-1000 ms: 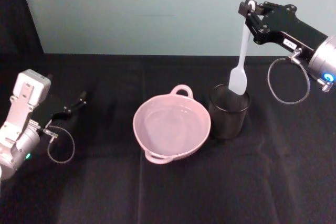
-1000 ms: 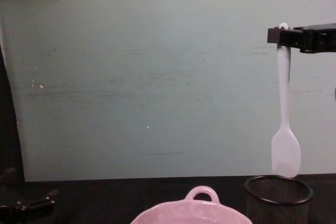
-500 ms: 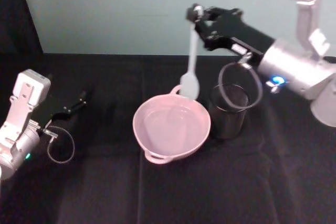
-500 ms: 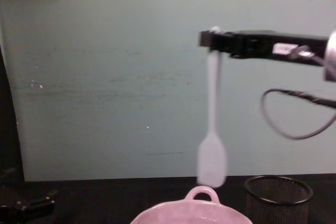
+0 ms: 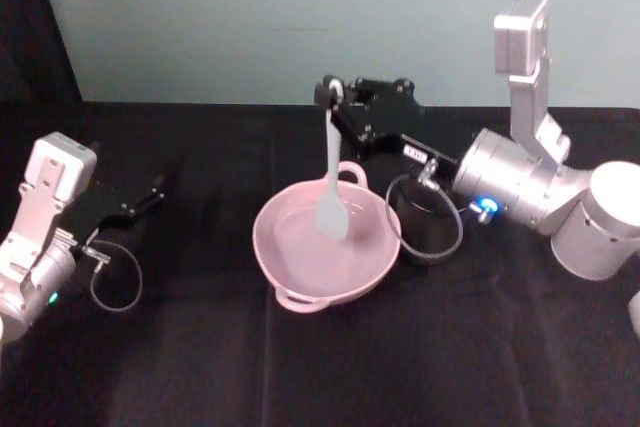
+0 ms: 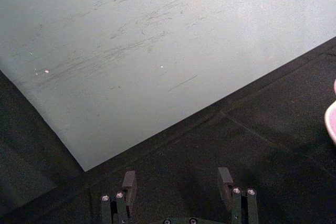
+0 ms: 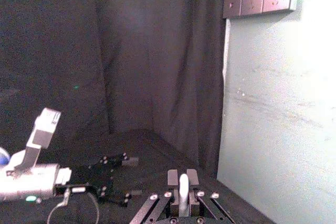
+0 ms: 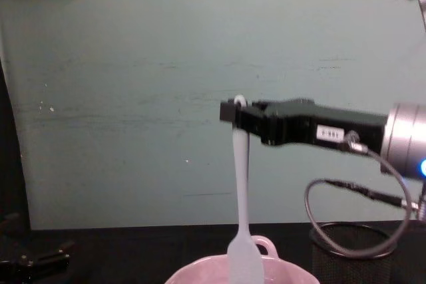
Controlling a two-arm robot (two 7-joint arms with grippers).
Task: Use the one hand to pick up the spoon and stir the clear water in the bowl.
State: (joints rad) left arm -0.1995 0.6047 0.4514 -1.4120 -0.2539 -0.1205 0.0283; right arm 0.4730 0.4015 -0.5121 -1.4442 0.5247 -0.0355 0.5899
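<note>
**Spoon hanging into the bowl, stir not yet begun**

By the table's left edge, my left claw sits parked low, its fingers apart and empty. Toward the middle of the table stands the pink bowl, the clear water barely showing against the glaze. The white spoon hangs upright over it with its flat head down inside the rim. Whether it touches the water I cannot tell.

My right claw is clamped on the very top of the handle, above the bowl's far rim. With so little handle held, I judge the spoon could pivot or slip once it drags through water. Too wide a sweep could knock the wall and shove the bowl or slop water out. The wrist's cable loop hangs close to the black mesh cup just right of the bowl and could snag it.
</note>
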